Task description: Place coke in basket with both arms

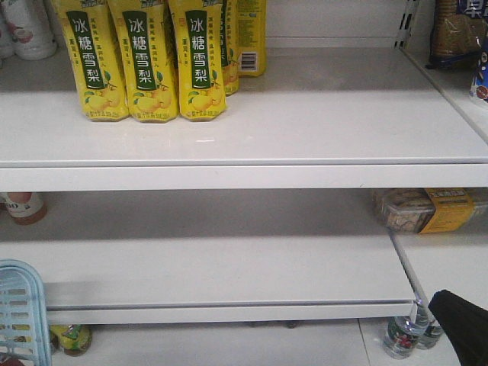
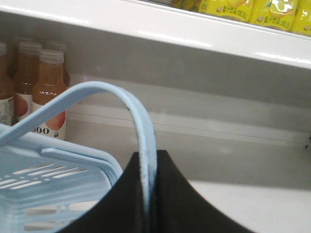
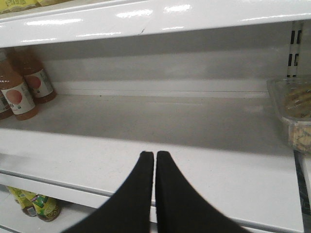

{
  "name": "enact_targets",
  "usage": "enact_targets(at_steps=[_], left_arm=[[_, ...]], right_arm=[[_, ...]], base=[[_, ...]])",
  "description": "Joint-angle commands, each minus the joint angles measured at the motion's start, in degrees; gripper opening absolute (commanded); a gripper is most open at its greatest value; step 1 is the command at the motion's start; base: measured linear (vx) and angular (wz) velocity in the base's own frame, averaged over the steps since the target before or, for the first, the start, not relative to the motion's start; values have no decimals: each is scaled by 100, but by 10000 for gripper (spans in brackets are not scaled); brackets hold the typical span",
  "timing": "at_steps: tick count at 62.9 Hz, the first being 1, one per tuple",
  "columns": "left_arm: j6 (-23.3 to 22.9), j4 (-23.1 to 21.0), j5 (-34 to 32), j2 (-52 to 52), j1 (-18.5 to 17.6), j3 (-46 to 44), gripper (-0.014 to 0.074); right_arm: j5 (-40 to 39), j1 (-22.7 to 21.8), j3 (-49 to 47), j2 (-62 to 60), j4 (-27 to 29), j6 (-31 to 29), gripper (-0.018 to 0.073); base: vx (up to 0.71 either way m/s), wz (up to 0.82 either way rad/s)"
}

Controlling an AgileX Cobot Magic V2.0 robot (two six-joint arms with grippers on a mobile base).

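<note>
White store shelving fills every view. Nearest in the front view: basket (image 1: 21, 313) corner at bottom left, and a black arm (image 1: 463, 326) at bottom right, both in front of the middle shelf (image 1: 229, 267).

Left wrist view: left gripper (image 2: 148, 194) is clamped on the basket's handle (image 2: 121, 99); the blue strip runs down between the two black fingers (image 2: 180, 199) with no gap showing. Basket body (image 2: 43, 179) sits left of the gripper, slotted wall visible. Behind it, orange juice bottles (image 2: 48, 92) stand on the shelf.

Right wrist view: right gripper (image 3: 155, 167) is closed on nothing, fingertips nearly touching, only a thin slit between them. It hangs just in front of the middle shelf edge. Two peach-label bottles (image 3: 22, 90) at far left, a clear snack tub (image 3: 294, 114) at right.

Farther up in the front view: yellow pear-drink packs (image 1: 149, 57) lined on the top shelf (image 1: 305, 114), left half. Small bottles (image 1: 404, 335) on the bottom level.

Coke: not visible in any view; can't tell where it is.
</note>
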Motion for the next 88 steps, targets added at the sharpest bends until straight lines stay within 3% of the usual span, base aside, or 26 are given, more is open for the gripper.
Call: enact_targets(at_steps=[1,62,68,73,77,84,88], left_arm=[[152,172,-907,-126,6,18,-6],[152,171,-907,-121,6,12,-6],[152,171,-907,-121,6,12,-6],[152,171,-907,-121,6,12,-6],[152,171,-907,-121,6,12,-6],[152,171,-907,-121,6,12,-6],[152,171,-907,-121,6,12,-6]], right_arm=[[120,-43,-146,40,-202,-34,-4],[127,-43,-146,40,-73,-34,-4],[127,-43,-146,40,737,-83,-4],[163,-43,-146,40,2245,-115,-4],[555,-43,-146,40,3290,-581,-4],[1200,-43,-146,40,4589,-811,-4],[1378,-43,-146,24,4958,-811,-4]], base=[[0,0],[0,0],[0,0],[0,0],[0,0],[0,0],[0,0]])
